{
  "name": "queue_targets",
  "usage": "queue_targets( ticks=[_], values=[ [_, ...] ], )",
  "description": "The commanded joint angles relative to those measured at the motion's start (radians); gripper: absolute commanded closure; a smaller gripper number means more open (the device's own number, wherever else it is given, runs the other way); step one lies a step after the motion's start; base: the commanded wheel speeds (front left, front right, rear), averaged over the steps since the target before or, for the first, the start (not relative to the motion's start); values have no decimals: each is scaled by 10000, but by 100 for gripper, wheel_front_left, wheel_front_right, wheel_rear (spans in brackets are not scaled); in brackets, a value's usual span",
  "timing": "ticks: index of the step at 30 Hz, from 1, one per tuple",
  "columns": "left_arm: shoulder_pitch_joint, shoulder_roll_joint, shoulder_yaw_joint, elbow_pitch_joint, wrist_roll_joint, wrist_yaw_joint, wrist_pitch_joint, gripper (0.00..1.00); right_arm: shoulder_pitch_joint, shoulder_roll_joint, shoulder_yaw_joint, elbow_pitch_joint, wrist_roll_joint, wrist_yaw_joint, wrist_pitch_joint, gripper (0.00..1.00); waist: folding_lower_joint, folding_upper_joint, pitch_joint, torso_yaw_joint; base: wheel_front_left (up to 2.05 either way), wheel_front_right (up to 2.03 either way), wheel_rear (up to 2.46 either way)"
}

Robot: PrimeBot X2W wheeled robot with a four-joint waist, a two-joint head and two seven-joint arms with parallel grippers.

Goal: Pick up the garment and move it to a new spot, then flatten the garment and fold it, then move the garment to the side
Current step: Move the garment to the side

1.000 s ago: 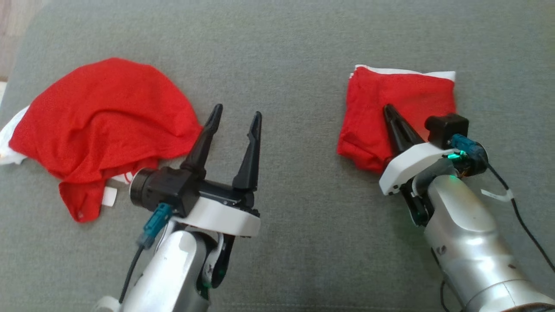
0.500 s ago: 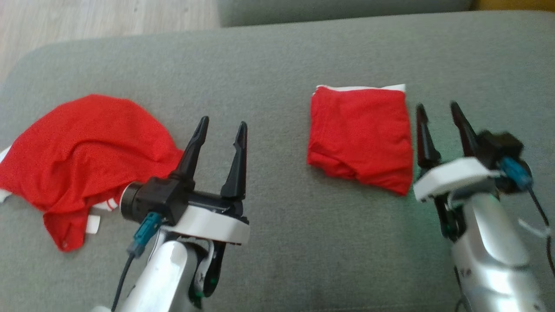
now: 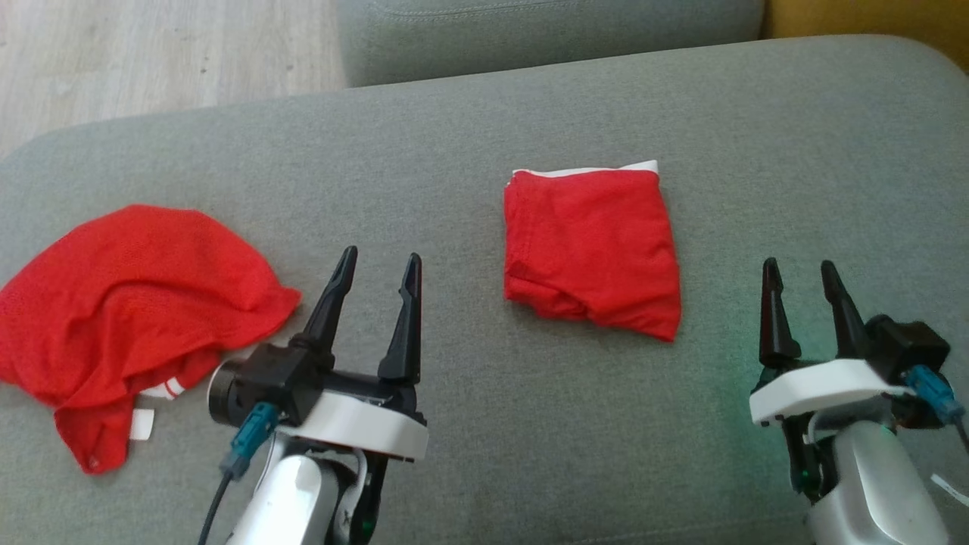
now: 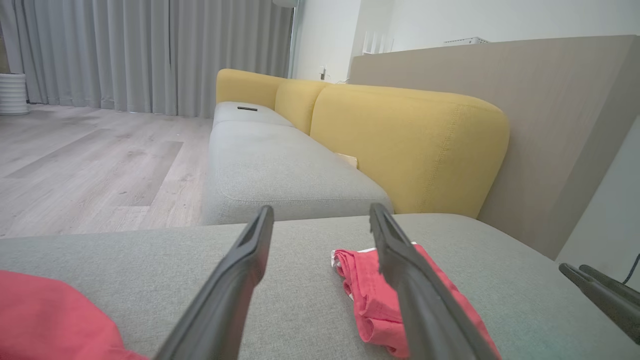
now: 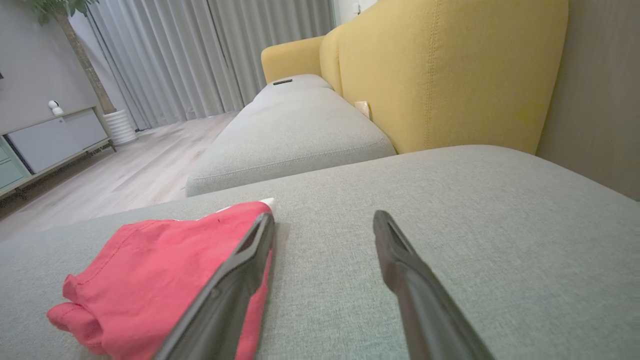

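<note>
- Head count: two grippers (left gripper [image 3: 382, 253], right gripper [image 3: 799, 263]) and two red garments (crumpled garment [image 3: 136, 288], folded garment [image 3: 590, 250]).
- Closest in, the left gripper hangs over the seat with its fingers spread and nothing between them. The right gripper is the same: spread, empty and clear of the cloth.
- The crumpled garment lies at the left end of the seat, just beside the left gripper. It's a loose, mesh-looking heap with a white tag [image 3: 141, 424] and a bit of striped white trim poking out at its near edge.
- The folded garment sits mid-seat, between the two grippers and a bit farther out. It's a rough square packet with a white edge [image 3: 583, 171] peeking out along the far side. The near edge is lumpy where the layers bunch up.
- The seat [image 3: 530, 113] is flat grey woven fabric with rounded corners, and a second grey cushion runs on behind it.
- Farther back there's a yellow backrest [image 4: 410, 145], a pale wood floor [image 3: 151, 53], grey curtains [image 4: 125, 50], a white ribbed pot [image 5: 120, 125] and a low cabinet [image 5: 55, 135].
</note>
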Motion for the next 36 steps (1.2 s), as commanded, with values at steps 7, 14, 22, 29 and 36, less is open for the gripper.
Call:
queue_targets(
  ticks=[7, 14, 22, 29, 36],
  values=[
    [-280, 54, 297, -315, 72, -68, -53, 0, -253, 3, 412, -713, -28, 67, 90, 0, 0, 0, 132, 15, 0, 0, 0],
    [-533, 54, 142, -323, 41, -100, -53, 0, -682, 3, 563, -769, -270, 67, 750, 0, 0, 0, 467, 302, 0, 0, 0],
    [-736, 54, -112, -323, -56, -53, -53, 0, -1266, 3, 574, 152, -581, 67, 1703, 0, 0, 0, 664, 727, 0, 0, 0],
    [-918, 54, -244, -438, -39, 10, -53, 0, -2230, 3, 452, 1598, 113, 67, 2361, 0, 0, 0, 1053, 981, 0, 0, 0],
    [-1129, 54, -342, -437, 64, -12, -53, 0, -3133, 3, 393, 3464, 254, 67, 2454, 0, 0, 0, 1453, 1143, 0, 0, 0]
  ],
)
